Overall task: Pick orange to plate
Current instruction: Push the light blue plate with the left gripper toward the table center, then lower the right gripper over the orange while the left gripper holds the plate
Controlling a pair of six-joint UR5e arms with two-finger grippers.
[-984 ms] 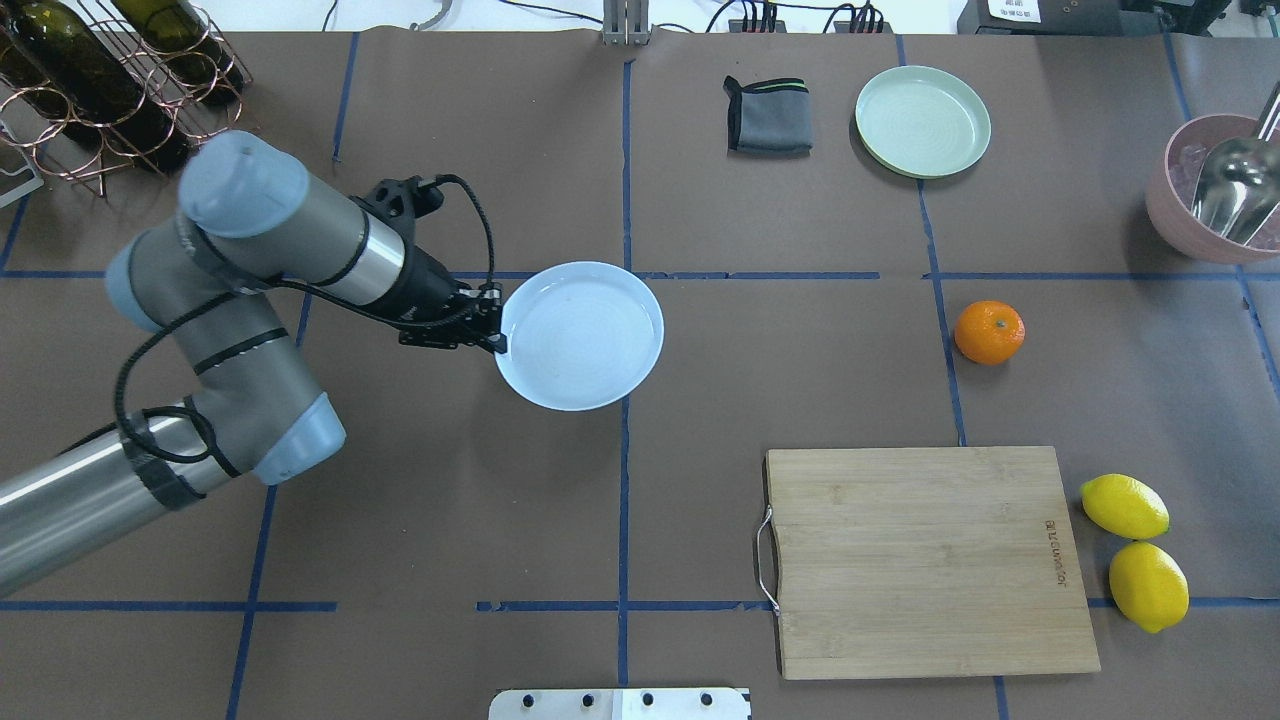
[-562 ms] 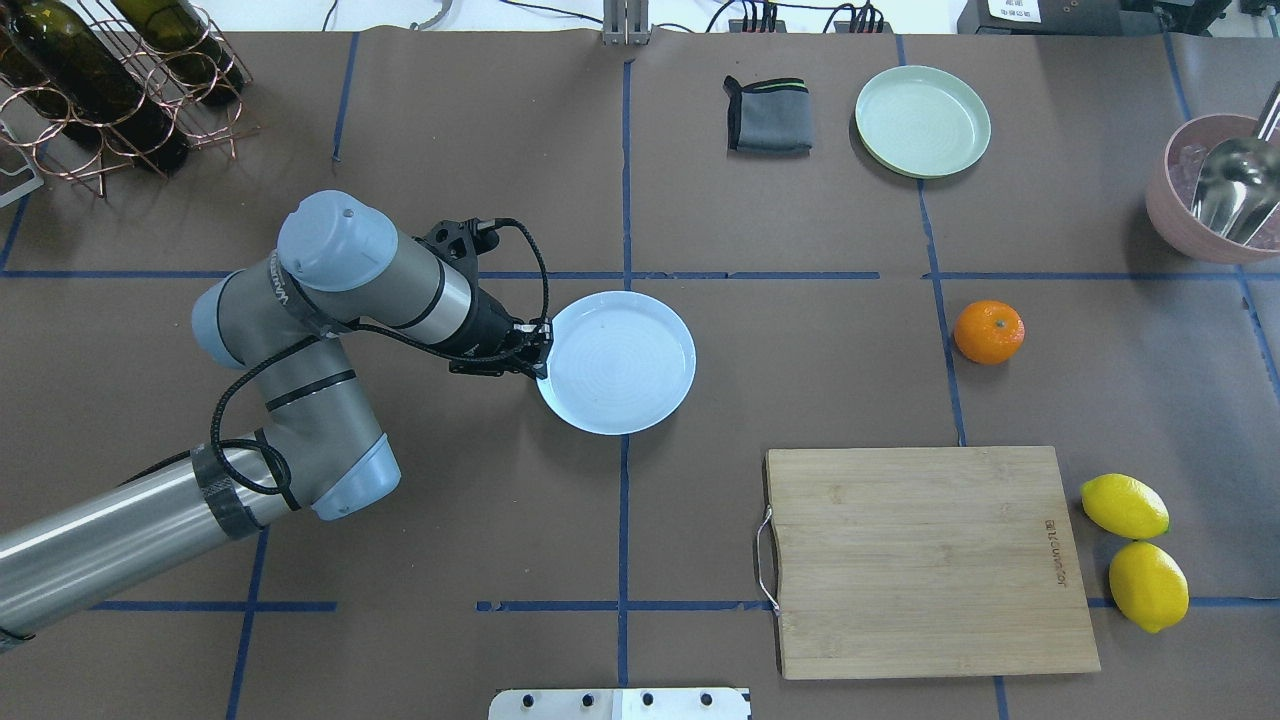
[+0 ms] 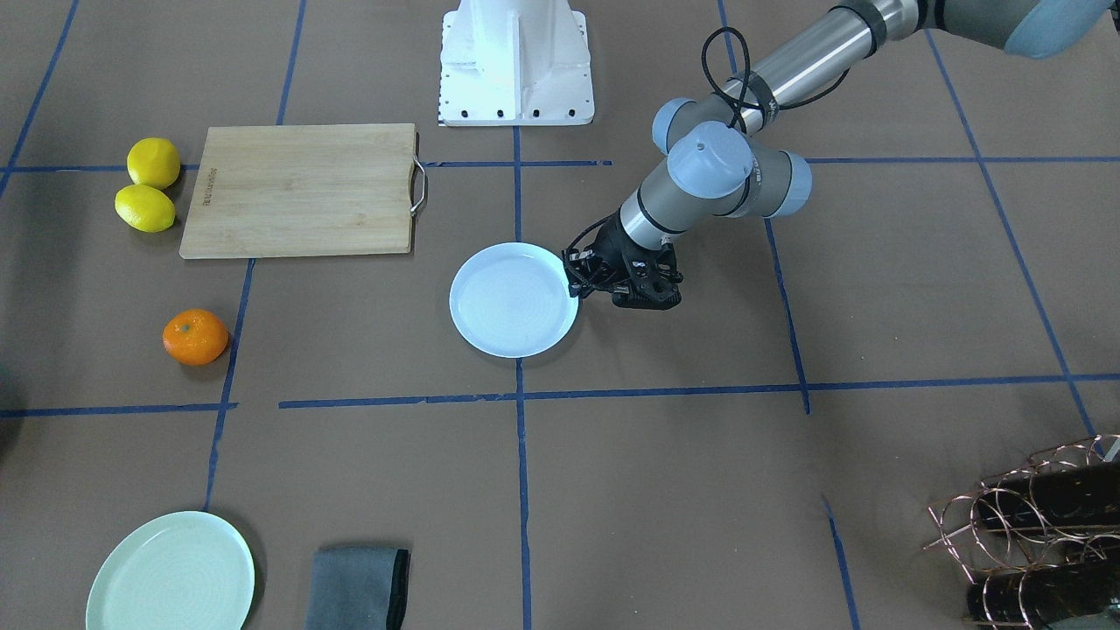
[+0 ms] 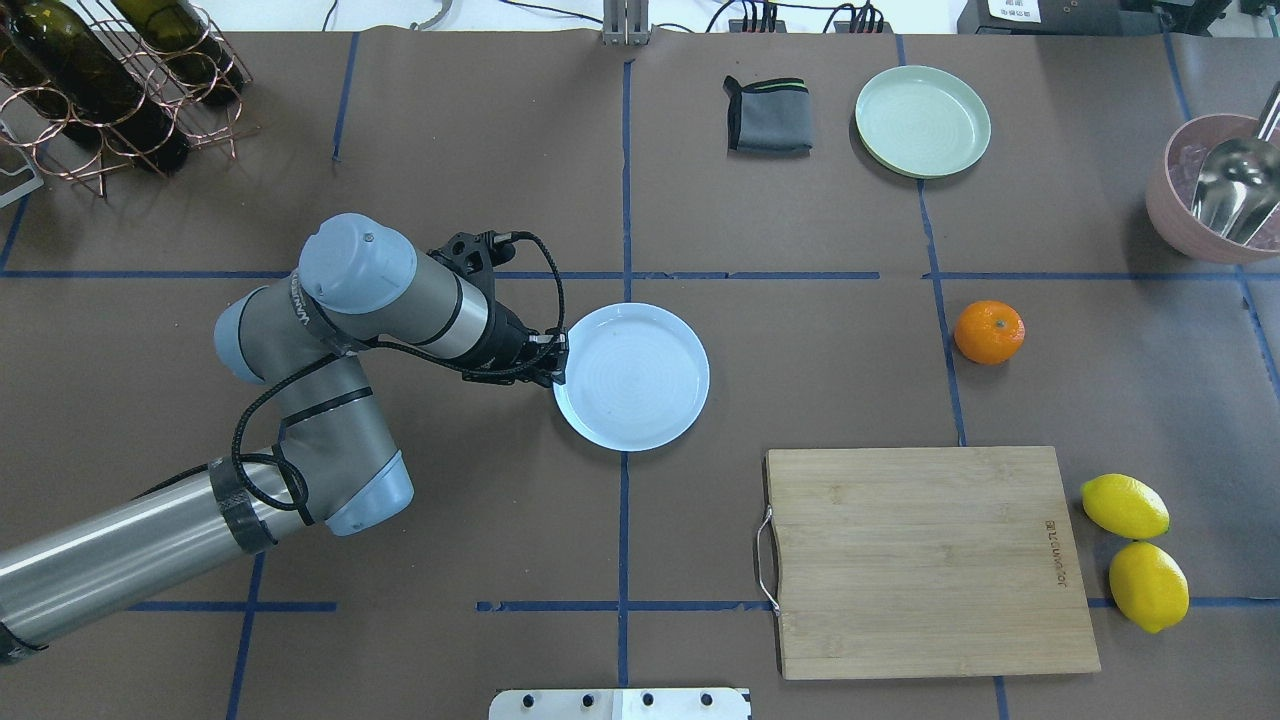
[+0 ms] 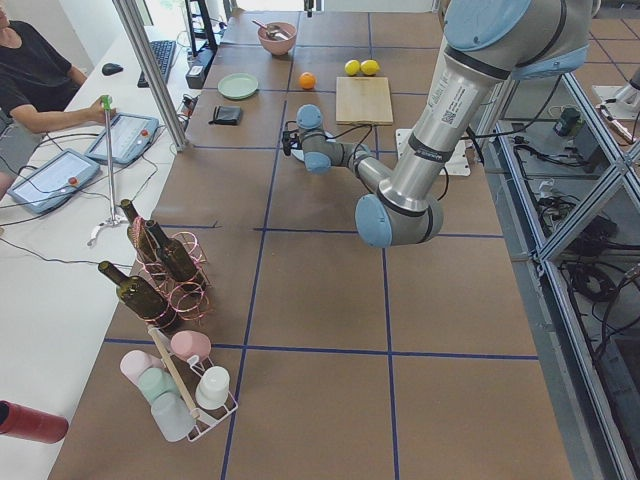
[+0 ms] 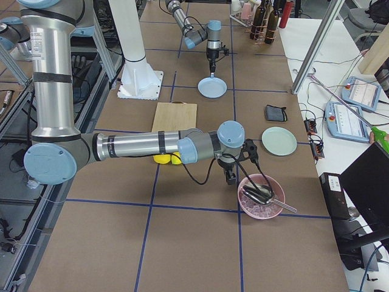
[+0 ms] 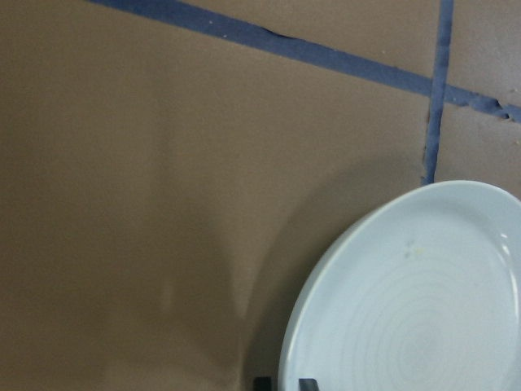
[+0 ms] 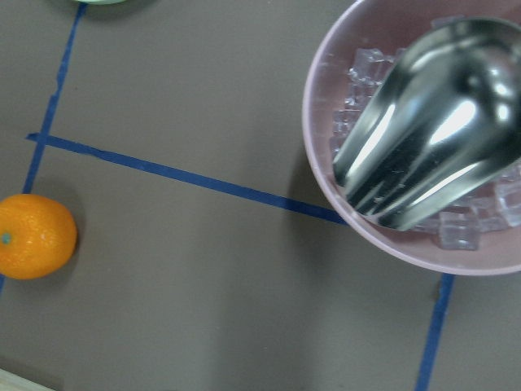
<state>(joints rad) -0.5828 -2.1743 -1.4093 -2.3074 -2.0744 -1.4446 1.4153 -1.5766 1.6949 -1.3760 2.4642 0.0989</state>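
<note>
Shifted rightward since a second ago, the plate (image 4: 632,377) rests on the table, the left gripper opening at its left rim; the orange (image 4: 989,332) lies well to its right. Finish releasing, then back off the rim.

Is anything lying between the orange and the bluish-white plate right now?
Nothing visible. Only bare table lies between the orange and the plate. The cutting board sits nearer the robot, off that line, and the left gripper is at the plate's far rim.

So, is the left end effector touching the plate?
Touching. Overhead view shows the left end effector opening at the rim of the plate.
</note>
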